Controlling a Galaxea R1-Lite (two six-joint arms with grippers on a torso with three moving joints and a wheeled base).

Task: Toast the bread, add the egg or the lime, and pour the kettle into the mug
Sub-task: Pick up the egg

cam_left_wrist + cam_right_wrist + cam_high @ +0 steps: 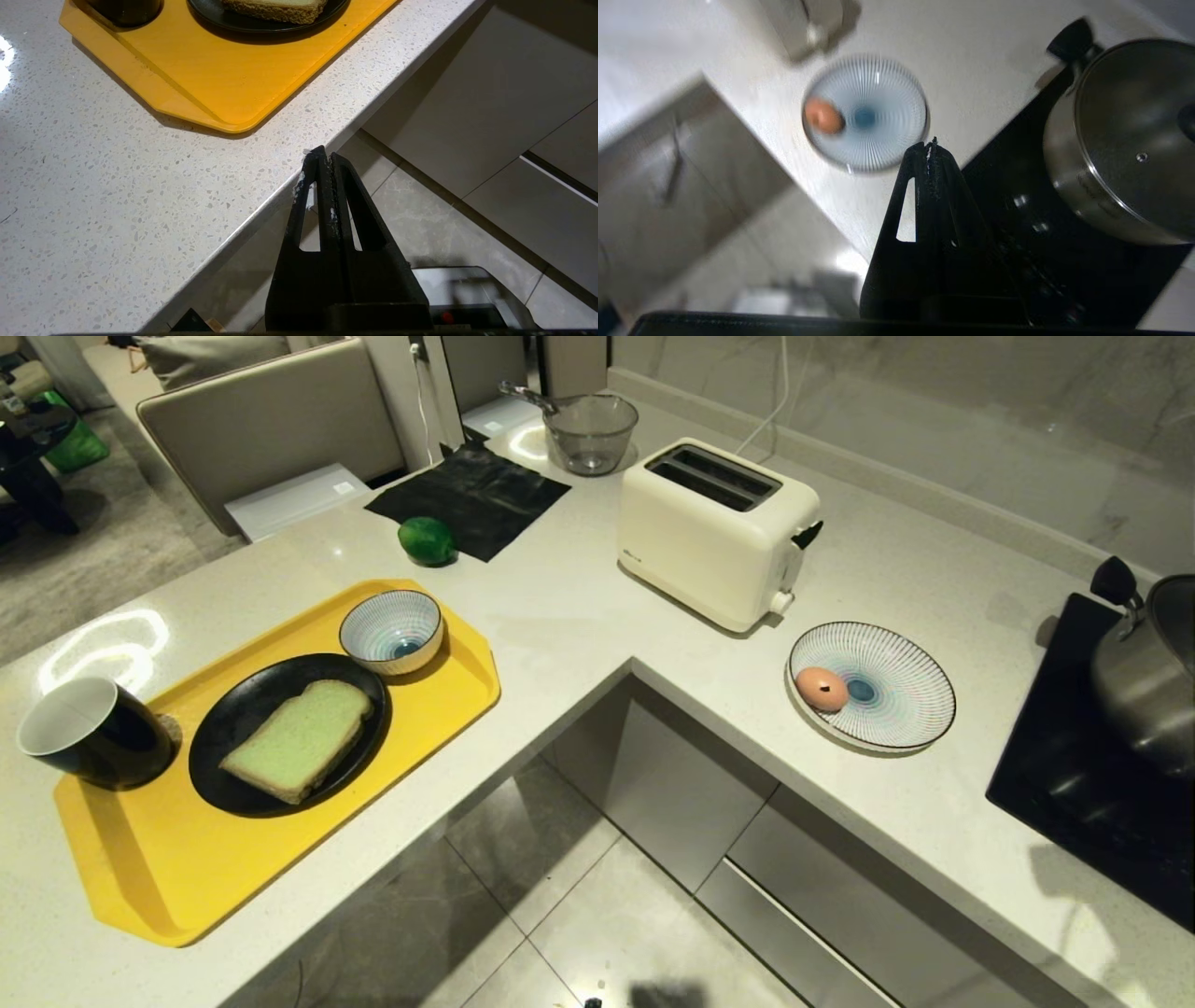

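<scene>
At the far left of the table (579,625) sits the mug (89,733), on the corner of a yellow tray (439,705). Next to it on the tray is a black plate (233,719) with the bread (301,737) lying flat on it, and just beyond the plate a small striped bowl (392,631). Past the tray, the lime (427,540) rests on the table at the edge of a black mat (471,497). Behind the mat stands a clear glass bowl (590,432). The toaster (714,532) stands near the middle, both slots empty. To its right a striped dish (878,686) holds the egg (822,689) on its left half. At the far right a steel pot (1148,681) sits on a black cooktop (1055,765). No kettle is in sight.

Neither arm shows from the head camera. The left gripper (323,156) hangs low off the table's front edge, near the tray's corner, its jaws clenched on nothing. The right gripper (930,148) is above the table edge between the dish and the cooktop, its jaws also pressed together and empty.
</scene>
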